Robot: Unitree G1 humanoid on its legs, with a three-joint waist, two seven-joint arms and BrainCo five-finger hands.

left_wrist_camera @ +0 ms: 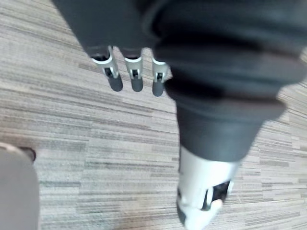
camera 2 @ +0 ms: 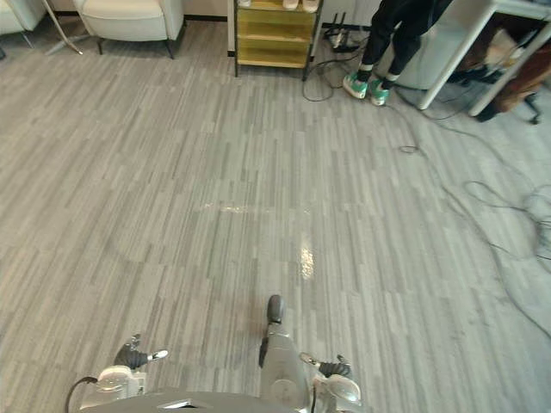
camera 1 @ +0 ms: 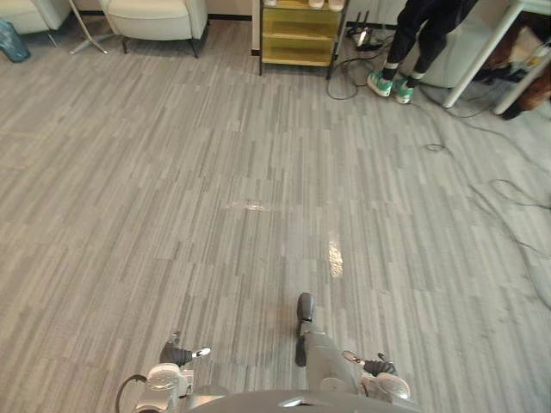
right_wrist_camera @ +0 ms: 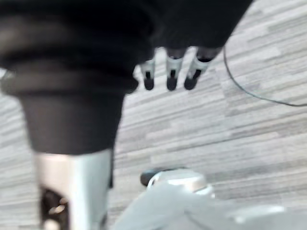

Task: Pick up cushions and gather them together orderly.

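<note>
Both hands hung low over the grey floor (camera 1: 215, 172), well short of the yellow shelf (camera 1: 297, 34) at the far wall. The left hand (left_wrist_camera: 136, 79) had its fingers straight and loose, holding nothing. The right hand (right_wrist_camera: 171, 76) was the same, slack and empty.

Where the cushions were I could not tell. The likeliest place was the cream armchair (camera 1: 155, 17) just left of the shelf, though I couldn't say whether its padded seat lifted out. A person (camera 1: 422, 34) in green shoes stood just right of the shelf, beside a white table (camera 1: 482, 52). Cords (camera 1: 508, 194) trailed over the floor on that side.

By my reckoning nothing had been gathered yet. A cushion ought to be light, soft and bulky, giving under the fingers rather than slipping, and hardly breakable. I'd take it by two opposite sides, one hand on each, pressing inward, or pinch a corner seam on a small one.
</note>
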